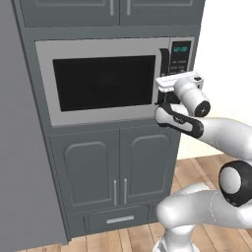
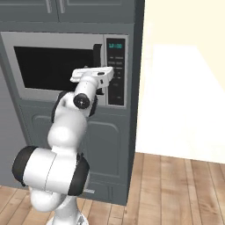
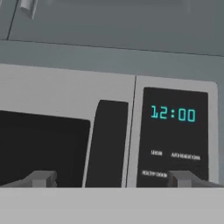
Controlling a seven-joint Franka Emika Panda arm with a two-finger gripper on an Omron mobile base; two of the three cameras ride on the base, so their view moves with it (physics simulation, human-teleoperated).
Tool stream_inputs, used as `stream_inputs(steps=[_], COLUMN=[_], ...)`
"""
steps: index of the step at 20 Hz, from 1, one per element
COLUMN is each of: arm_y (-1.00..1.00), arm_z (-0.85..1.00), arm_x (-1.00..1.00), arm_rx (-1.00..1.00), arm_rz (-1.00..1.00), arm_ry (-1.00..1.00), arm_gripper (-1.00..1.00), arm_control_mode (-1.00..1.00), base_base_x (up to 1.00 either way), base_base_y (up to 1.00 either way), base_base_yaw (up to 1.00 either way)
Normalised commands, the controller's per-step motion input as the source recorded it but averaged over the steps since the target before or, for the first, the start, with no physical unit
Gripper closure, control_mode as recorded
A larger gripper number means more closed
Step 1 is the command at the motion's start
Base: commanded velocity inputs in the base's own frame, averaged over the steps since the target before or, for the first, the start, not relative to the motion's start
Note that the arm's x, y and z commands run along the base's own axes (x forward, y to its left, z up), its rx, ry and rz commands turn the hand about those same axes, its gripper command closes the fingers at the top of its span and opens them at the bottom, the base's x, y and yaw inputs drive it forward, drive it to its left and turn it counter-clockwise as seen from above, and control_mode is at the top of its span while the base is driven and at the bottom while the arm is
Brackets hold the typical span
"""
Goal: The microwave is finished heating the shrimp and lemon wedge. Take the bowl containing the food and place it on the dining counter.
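The microwave fills the wall in front of the hand, its door closed, so whatever sits inside behind the black glass cannot be seen. The fingers stand released, spread wide: in the hand view one tip rises at about 7 o'clock over the dark glass and the other at about 5 o'clock over the keypad, with the black vertical handle upright between them (near, but whether anything touches it I cannot tell). The cyan display at about 2 o'clock reads 12:00.

In the left base view the fingers sit at the right end of the microwave, at 3 o'clock from the glass door, just at the handle, with the keypad above them toward 1 o'clock. In the right base view the white hand hides part of the handle. Grey panelled cabinet doors lie below the oven at 6 o'clock, a drawer beneath those, and a wood plank floor runs off toward 4 o'clock.
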Motion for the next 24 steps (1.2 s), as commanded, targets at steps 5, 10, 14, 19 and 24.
stream_inputs(steps=[5,10,14,19,24], arm_y=[0.00,0.00,0.12,0.22,0.11], arm_z=[-0.07,-0.10,0.00,0.00,0.00], arm_x=[0.56,0.40,0.31,0.17,0.27], arm_rx=[0.00,0.00,0.00,0.00,0.00], arm_rz=[0.00,0.00,0.00,0.00,0.00], arm_ry=[0.05,0.01,0.01,0.01,0.00], arm_gripper=[-1.00,-1.00,-1.00,-1.00,-1.00], arm_control_mode=[-1.00,-1.00,-1.00,-1.00,-1.00], base_base_x=[0.00,0.00,0.00,0.00,0.00], base_base_y=[0.00,0.00,0.00,0.00,0.00], base_base_yaw=[0.00,0.00,0.00,0.00,0.00])
